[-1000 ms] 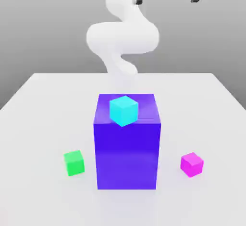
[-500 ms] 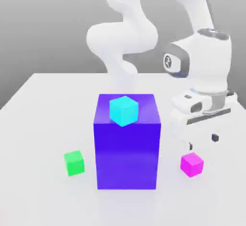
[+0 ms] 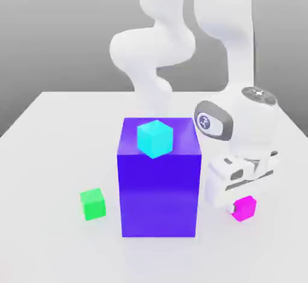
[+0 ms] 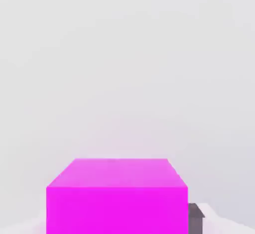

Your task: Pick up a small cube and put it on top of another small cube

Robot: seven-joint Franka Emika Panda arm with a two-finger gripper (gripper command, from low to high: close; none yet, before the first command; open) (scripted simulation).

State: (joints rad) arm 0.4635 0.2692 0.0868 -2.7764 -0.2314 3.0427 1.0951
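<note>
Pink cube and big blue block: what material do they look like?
Pink cube: flat, matte, uniform magenta, no grain or gloss; looks like plain plastic, though the render leaves it open. Blue block: solid blue-purple with a slight sheen and a faint reflection beneath it; smooth plastic-like, equally uncertain.

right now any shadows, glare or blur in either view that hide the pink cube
Exterior view: soft, even light, no glare; the hand partly covers the magenta cube. Hand view: the cube is sharp, flatly lit, cut off by the frame's edge, on the pale table.
</note>
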